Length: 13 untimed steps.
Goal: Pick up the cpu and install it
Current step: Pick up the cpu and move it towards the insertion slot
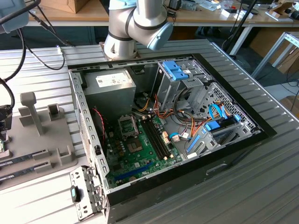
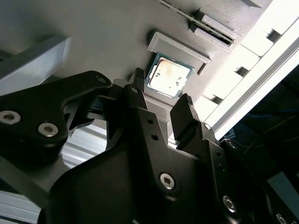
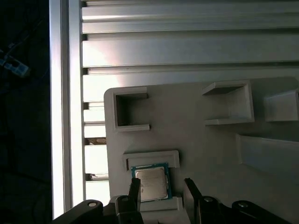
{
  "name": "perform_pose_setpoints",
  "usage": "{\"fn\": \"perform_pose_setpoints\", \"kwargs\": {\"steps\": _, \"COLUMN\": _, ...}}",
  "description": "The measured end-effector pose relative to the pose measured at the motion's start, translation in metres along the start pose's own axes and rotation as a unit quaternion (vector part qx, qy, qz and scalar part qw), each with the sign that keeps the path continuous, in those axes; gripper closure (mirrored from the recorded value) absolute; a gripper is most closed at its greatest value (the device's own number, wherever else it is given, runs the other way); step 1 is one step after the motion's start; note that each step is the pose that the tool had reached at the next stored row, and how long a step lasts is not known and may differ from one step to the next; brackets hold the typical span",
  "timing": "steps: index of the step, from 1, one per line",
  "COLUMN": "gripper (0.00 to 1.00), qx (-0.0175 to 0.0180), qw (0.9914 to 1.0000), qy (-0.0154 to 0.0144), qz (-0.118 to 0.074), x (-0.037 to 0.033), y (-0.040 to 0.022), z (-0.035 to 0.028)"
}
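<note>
My end effector [image 2: 161,91] is open and holds nothing. Its two dark fingers [image 2: 184,109] are spread a little wider than the cpu [image 2: 169,76] and stand one to each side of it. I cannot tell whether either finger is touching an edge.

In both wrist views the cpu lies flat in a shallow seat of the grey tray [image 3: 201,140], just beside a raised lip [image 3: 152,157]. It is a small, thin square with a dull silvery top plate framed by a narrow green board edge.

I judge it light and rigid but delicate. The metal top looks smooth and likely slippery, and the underside contacts should not be scraped or loaded. The place to take it is across two opposite board edges, squarely and with gentle pressure, keeping it level.

The tray is matte grey and looks like moulded or printed plastic, with square-cornered pockets and ribs. It sits on a ribbed aluminium worktop [image 3: 187,46] with long bright slats. In the exterior view, the open computer case [image 1: 196,163] lies on top of that worktop, showing its green motherboard [image 1: 140,149] and a metal-framed socket [image 1: 127,125], well apart from the tray.
</note>
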State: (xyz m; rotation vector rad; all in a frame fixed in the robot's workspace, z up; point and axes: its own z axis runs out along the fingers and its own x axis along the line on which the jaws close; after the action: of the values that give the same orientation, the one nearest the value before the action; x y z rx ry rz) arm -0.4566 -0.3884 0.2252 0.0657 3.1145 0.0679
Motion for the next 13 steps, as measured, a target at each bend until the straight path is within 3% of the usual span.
{"fn": "perform_pose_setpoints", "kwargs": {"steps": 13, "gripper": 0.51, "qx": 0.0, "qw": 0.99998, "qy": 0.0005, "qz": -0.006, "x": 0.0026, "y": -0.0014, "z": 0.0083}}
